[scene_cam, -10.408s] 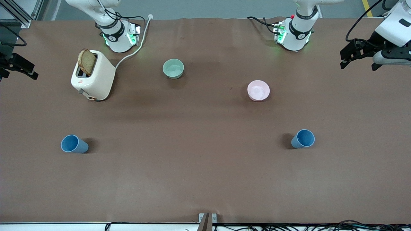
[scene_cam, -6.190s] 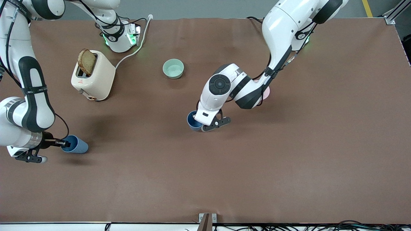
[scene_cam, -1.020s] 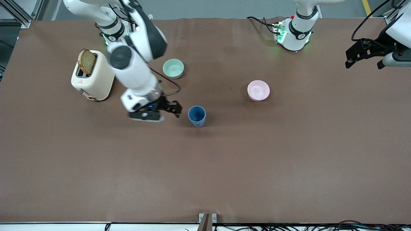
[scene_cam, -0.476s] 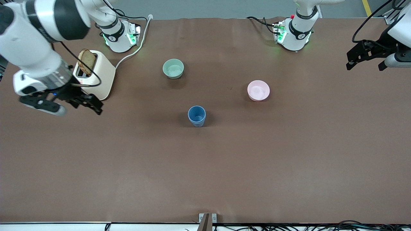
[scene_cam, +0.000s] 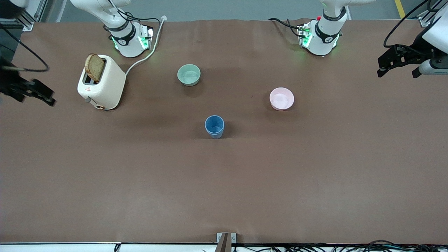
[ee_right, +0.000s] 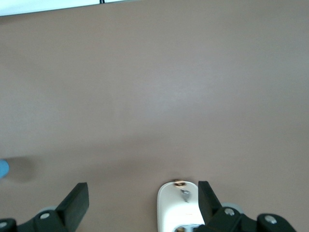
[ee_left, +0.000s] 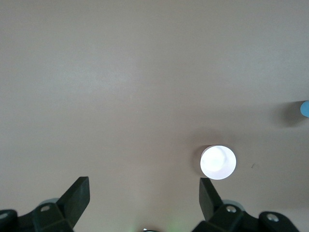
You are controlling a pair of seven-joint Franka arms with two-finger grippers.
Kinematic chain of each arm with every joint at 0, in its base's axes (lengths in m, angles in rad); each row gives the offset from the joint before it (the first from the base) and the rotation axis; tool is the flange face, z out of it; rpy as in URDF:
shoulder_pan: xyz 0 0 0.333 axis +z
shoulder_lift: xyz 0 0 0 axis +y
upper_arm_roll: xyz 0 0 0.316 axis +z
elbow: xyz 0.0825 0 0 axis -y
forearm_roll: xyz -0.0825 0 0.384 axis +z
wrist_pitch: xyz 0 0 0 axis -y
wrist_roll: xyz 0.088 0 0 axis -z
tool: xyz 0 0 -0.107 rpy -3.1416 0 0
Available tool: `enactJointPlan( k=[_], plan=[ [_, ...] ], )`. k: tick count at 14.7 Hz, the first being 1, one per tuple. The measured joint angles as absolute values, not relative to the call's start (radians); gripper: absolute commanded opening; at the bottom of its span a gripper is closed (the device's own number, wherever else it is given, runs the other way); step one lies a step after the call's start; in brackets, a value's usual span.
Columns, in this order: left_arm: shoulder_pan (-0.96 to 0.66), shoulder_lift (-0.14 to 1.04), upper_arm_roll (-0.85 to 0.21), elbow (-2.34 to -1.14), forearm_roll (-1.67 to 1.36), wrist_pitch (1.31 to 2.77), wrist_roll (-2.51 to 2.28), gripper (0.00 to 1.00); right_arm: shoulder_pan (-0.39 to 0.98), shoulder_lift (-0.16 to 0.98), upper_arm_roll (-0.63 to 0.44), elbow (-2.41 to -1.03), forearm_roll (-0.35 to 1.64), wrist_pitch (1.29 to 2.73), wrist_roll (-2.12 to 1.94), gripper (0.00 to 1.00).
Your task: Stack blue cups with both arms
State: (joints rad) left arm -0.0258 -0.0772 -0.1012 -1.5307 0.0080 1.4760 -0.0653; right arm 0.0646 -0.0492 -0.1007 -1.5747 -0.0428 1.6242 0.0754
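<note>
We found the blue cups [scene_cam: 214,126] nested upright on the worktop [scene_cam: 245,182], nearer the front camera than the pale green bowl [scene_cam: 189,75], so the left end effector [ee_left: 145,193] and right end effector [ee_right: 143,195] hung wide, empty, the left parked at one end, the right still moving away toward the other.
</note>
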Motion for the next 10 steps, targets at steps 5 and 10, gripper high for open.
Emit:
enactJointPlan(
  k=[5,10],
  plan=[
    [-0.026,-0.077,-0.101,-1.531,0.008,1.476,-0.065,1.0,0.029,-0.04,-0.097,-1.448,-0.043,1.465,-0.038,1.0],
    [-0.026,-0.077,-0.101,-1.531,0.008,1.476,-0.065,1.0,-0.008,-0.01,-0.075,-1.451,-0.04,1.45,-0.052,1.0]
  ],
)
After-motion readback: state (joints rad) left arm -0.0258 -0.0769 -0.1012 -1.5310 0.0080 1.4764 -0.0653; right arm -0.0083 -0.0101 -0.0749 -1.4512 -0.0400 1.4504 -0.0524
